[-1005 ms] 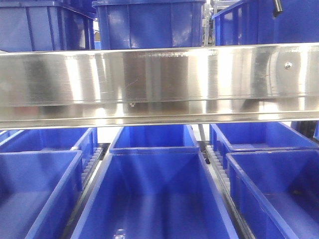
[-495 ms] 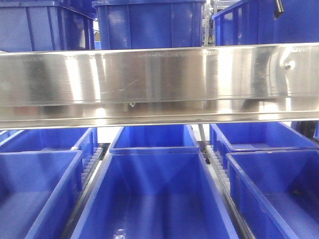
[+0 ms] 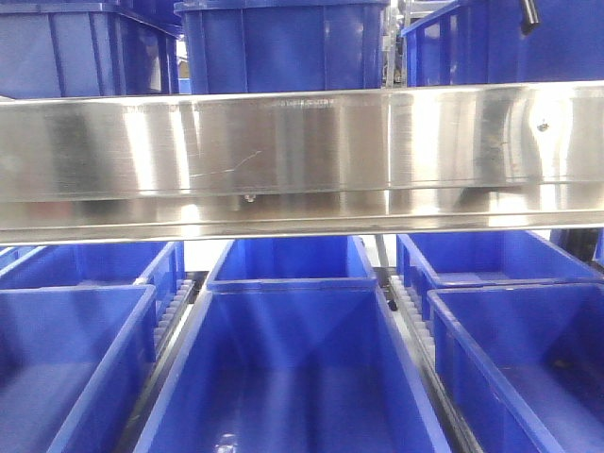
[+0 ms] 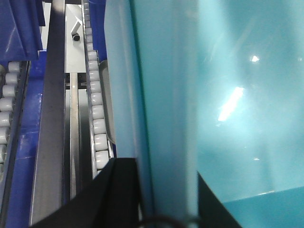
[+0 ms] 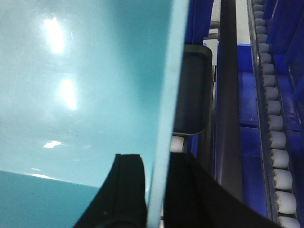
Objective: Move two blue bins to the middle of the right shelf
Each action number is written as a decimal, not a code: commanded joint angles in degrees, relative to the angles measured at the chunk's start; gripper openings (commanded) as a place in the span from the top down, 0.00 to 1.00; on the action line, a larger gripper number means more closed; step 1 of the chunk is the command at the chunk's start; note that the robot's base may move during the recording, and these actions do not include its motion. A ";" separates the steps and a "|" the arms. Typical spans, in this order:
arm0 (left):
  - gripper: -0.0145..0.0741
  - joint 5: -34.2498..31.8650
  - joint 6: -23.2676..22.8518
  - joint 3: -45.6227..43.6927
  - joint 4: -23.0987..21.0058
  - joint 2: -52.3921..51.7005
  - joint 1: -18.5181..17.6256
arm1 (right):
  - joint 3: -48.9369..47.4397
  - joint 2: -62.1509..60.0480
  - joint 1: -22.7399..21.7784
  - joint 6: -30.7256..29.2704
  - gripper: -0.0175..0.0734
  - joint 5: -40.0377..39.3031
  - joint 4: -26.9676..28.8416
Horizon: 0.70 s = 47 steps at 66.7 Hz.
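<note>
A long blue bin [image 3: 293,377] fills the lower middle of the front view, on the shelf level below a steel rail [image 3: 302,156]. Neither gripper shows in that view. In the left wrist view, my left gripper [image 4: 161,167] is shut on a bin's upright side wall [image 4: 156,95], one black finger on each face. The bin's inside [image 4: 237,95] looks pale teal there. My right gripper [image 5: 156,159] is shut on the opposite thin wall [image 5: 166,95], with the teal inside [image 5: 85,85] to its left.
More blue bins stand left [image 3: 66,368], right [image 3: 528,368] and behind [image 3: 288,260], and others on the level above [image 3: 283,47]. White roller tracks [image 4: 97,114] [image 5: 275,137] run beside the held walls. A dark grey block [image 5: 192,90] sits just outside the right wall.
The front view has shifted very slightly: the rail's screw and the black object at the top right have moved a little. The bins below have not visibly moved.
</note>
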 commanded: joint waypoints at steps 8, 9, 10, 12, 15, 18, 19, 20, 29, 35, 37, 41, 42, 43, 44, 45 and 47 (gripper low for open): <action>0.96 -8.05 -0.24 -1.44 -3.69 -1.47 0.00 | -0.66 -1.14 0.22 -1.07 0.99 -2.80 2.64; 0.96 -8.05 -0.24 -1.44 -3.69 -1.47 0.00 | -0.66 -1.14 0.22 -1.07 0.99 -2.80 2.64; 0.96 -8.05 -0.24 -1.44 -3.69 -1.47 0.00 | -0.66 -1.14 0.22 -1.07 0.99 -2.80 2.64; 0.96 -8.05 -0.24 -1.44 -3.69 -1.47 0.00 | -0.66 -1.03 0.22 -1.07 0.99 -2.80 2.64; 0.96 -8.05 -0.24 -1.44 -3.69 -1.47 0.00 | -0.66 -0.91 0.22 -1.07 0.99 -3.03 2.64; 0.96 -8.05 -0.24 -1.44 -3.69 -1.47 0.00 | -0.66 -0.77 0.22 -1.07 0.99 -3.80 2.64; 0.96 -8.05 -0.24 -1.44 -3.69 -1.47 0.00 | -0.66 -0.78 0.22 -1.07 0.99 -4.09 2.64; 0.96 -8.05 -0.24 -1.44 -3.69 -1.47 0.00 | -0.66 -0.78 0.22 -1.07 0.99 -4.42 2.64; 0.96 -8.18 -0.24 -1.44 -3.69 -1.47 0.00 | -0.66 -0.12 0.22 -1.07 0.99 -7.66 2.64; 0.96 -8.18 -0.24 -1.44 -3.69 -1.47 0.00 | -0.66 0.30 0.22 -1.07 0.99 -10.61 2.64; 0.96 -8.18 -0.24 -1.44 -3.69 -1.47 0.00 | -0.66 0.63 0.22 -1.07 0.99 -11.45 2.64; 0.96 -8.18 -0.24 -1.44 -3.69 -1.47 0.00 | -0.66 0.90 0.22 -1.07 0.99 -13.22 2.64; 0.96 -8.18 -0.24 -1.44 -3.69 -1.47 0.00 | -0.66 0.90 0.22 -1.07 0.99 -13.49 2.64; 0.96 -8.18 -0.24 -1.44 -3.69 -1.47 0.00 | -0.66 1.00 0.22 -1.07 0.99 -13.73 2.64; 0.96 -8.18 -0.24 -1.44 -3.69 -1.47 0.00 | -0.66 0.93 0.22 -1.07 0.99 -13.87 2.64; 0.96 -8.18 -0.24 -1.44 -3.69 -1.47 0.00 | -0.66 0.93 0.22 -1.07 0.99 -13.97 2.64; 0.96 -8.18 -0.24 -1.44 -3.69 -1.47 0.00 | -0.66 0.93 0.22 -1.07 0.99 -13.97 2.64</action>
